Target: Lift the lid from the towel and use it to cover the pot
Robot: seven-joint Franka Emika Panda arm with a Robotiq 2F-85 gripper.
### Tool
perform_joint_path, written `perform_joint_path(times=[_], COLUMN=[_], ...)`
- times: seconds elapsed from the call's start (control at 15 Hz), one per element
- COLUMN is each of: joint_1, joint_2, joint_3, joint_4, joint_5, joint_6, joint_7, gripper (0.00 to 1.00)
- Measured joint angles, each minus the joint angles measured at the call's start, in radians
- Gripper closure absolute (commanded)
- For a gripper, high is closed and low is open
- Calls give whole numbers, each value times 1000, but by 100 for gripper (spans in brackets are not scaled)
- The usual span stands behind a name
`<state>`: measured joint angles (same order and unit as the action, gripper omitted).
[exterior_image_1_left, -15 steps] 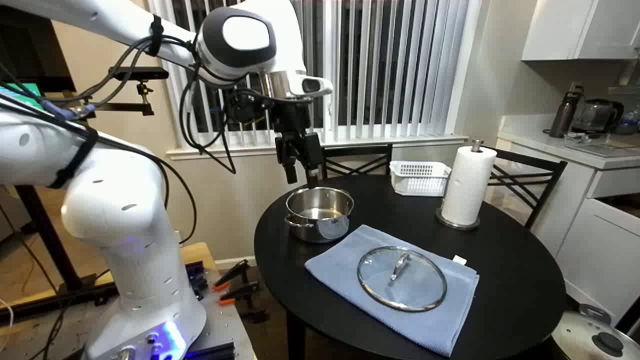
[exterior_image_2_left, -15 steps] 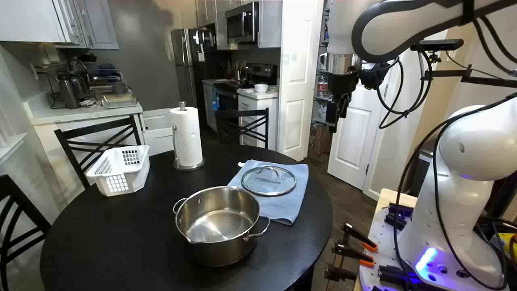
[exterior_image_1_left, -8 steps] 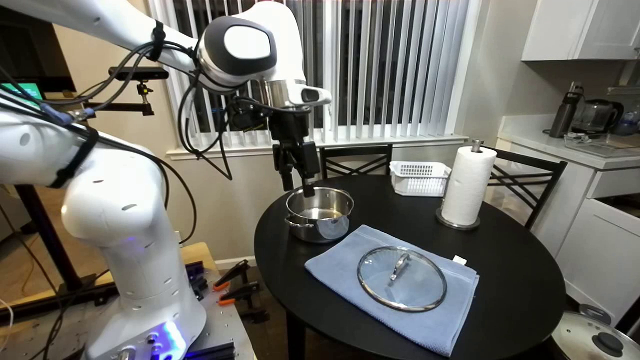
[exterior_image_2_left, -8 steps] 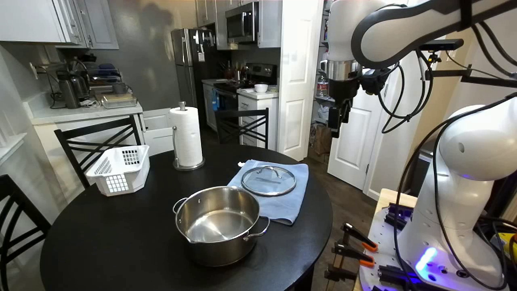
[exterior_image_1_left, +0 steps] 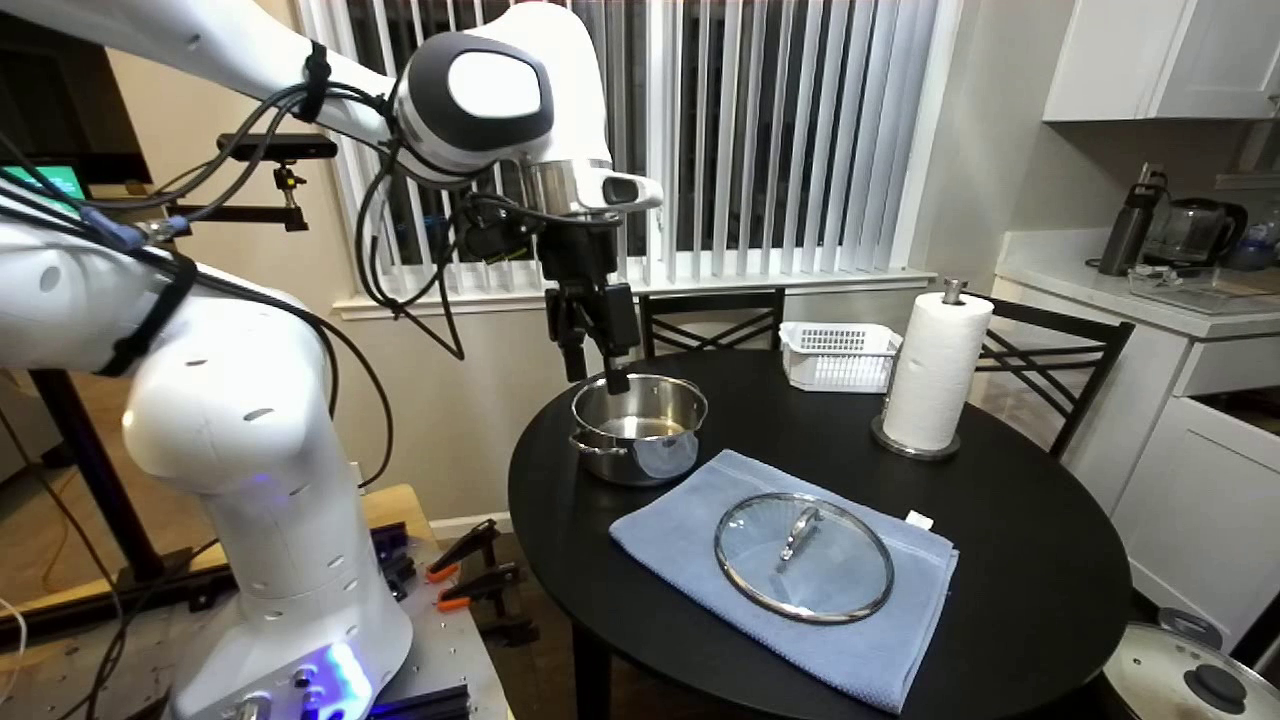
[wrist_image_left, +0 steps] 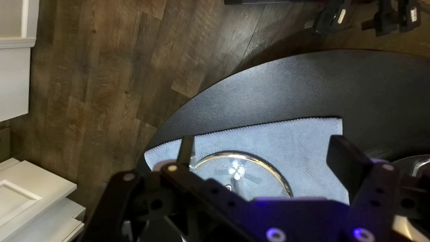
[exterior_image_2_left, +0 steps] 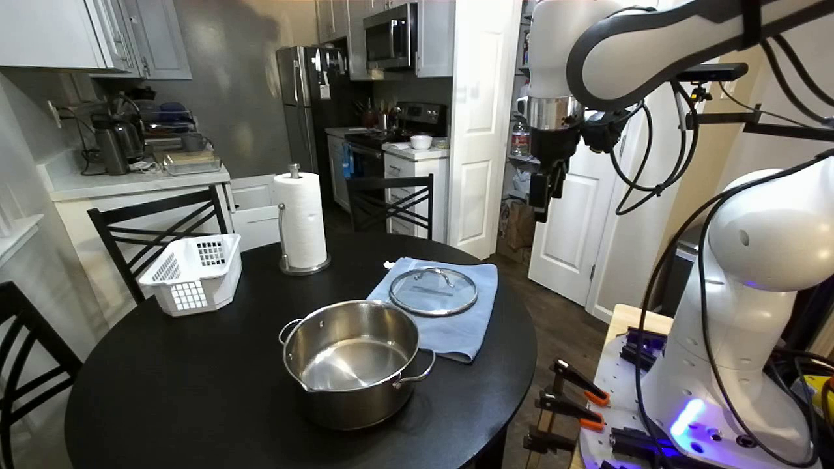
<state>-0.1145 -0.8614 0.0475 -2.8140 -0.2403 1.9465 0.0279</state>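
The glass lid (exterior_image_1_left: 840,575) with metal rim and centre handle lies flat on the blue-grey towel (exterior_image_1_left: 680,525). Both also show in an exterior view, the lid (exterior_image_2_left: 433,296) on the towel (exterior_image_2_left: 472,329). The steel pot (exterior_image_1_left: 655,458) stands uncovered on the table beside the towel; it also shows in an exterior view (exterior_image_2_left: 352,407). My gripper (exterior_image_1_left: 596,376) points down, open and empty, high above the table; it also shows in an exterior view (exterior_image_2_left: 546,198). In the wrist view, the gripper (wrist_image_left: 262,151) has fingers wide apart, with the towel (wrist_image_left: 302,144) and part of the lid (wrist_image_left: 255,181) below; the handle is mostly hidden.
The black round table (exterior_image_1_left: 1030,570) carries a paper towel roll (exterior_image_1_left: 935,375) and a white basket (exterior_image_1_left: 840,365); both stand beyond the pot and towel. Black chairs (exterior_image_2_left: 391,202) stand round the table. Clamps (exterior_image_2_left: 570,410) stick out from the robot's base.
Since one second ago my gripper has come down slightly and hangs more upright. Over the last half second nothing visibly moves. Lid, towel and pot stay in place.
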Motion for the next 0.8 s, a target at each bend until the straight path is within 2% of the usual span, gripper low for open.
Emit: perform_joint_path(times=[0.47, 0.6, 0.8], joint_1=[23, 27, 27], joint_2=[2, 30, 152], joint_3=[-19, -49, -101], joint_4=[16, 51, 167], joint_5=[3, 3, 1], joint_6=[5, 53, 152], joint_7=[0, -7, -70], gripper=[0, 0, 0])
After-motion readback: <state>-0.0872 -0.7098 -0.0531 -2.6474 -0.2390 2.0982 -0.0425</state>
